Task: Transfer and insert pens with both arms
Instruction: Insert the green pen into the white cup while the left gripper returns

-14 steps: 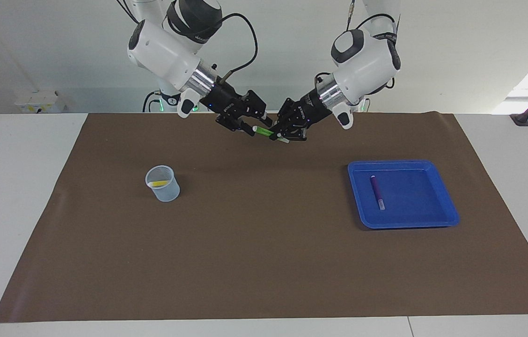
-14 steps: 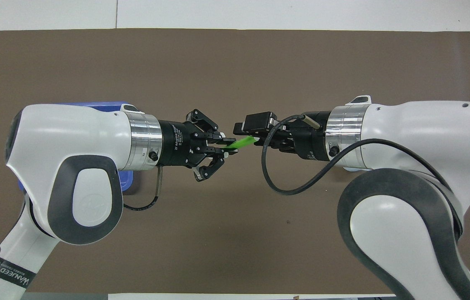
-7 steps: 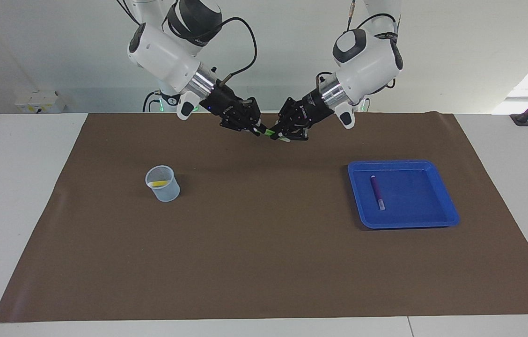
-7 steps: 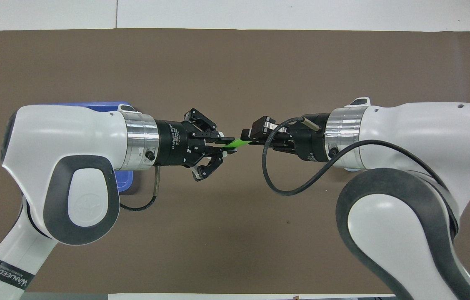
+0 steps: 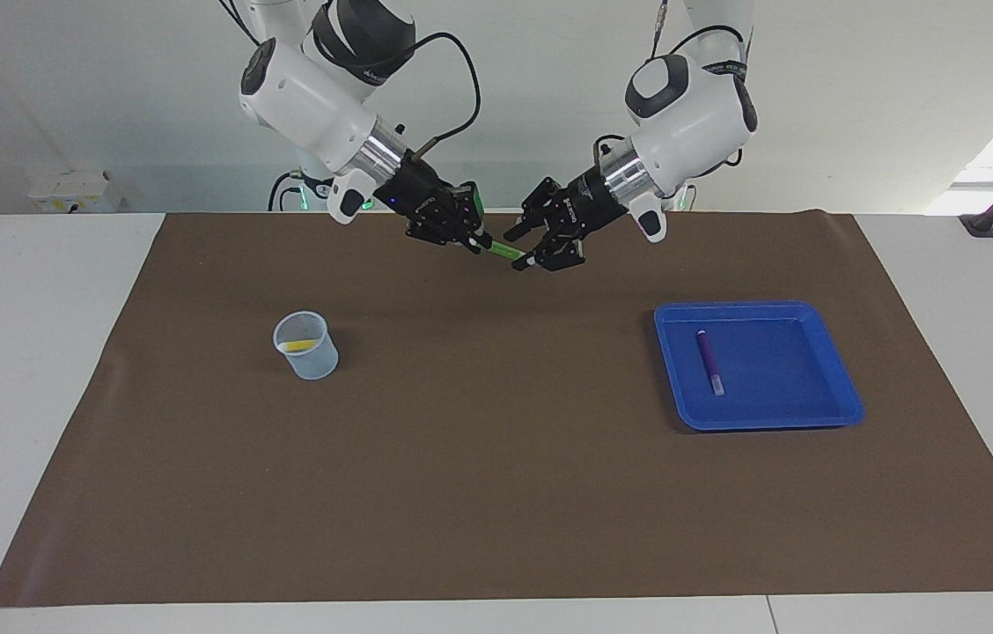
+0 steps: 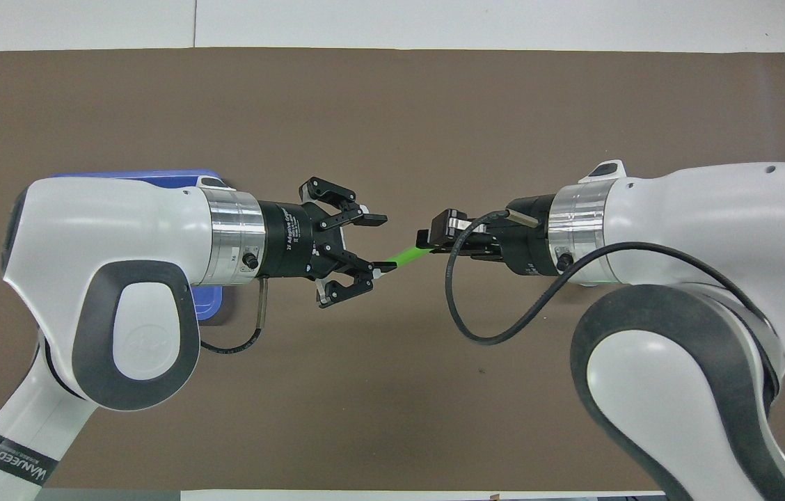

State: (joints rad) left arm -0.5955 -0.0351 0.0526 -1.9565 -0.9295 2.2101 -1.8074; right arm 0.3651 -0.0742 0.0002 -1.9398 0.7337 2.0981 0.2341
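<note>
Right gripper [image 5: 472, 239] clamps the green pen [image 5: 503, 252], upper centre of frame, over the brown mat [image 5: 496, 493]. Left gripper [image 6: 377, 242] fingers apart around its tip.

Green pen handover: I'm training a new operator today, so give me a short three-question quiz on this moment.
1. True or false: the left gripper is clamped on the slim green marker pen.
2. Which gripper holds that pen: A) left, B) right, C) neither?
3. Fill in: the slim purple marker pen lies in the shallow blue plastic ___, and the yellow marker pen rests in the clear plastic ___.

Key:
1. False; its fingers stand open.
2. B; the right gripper is shut on one end of the pen, above the brown mat.
3. tray; cup.
</note>
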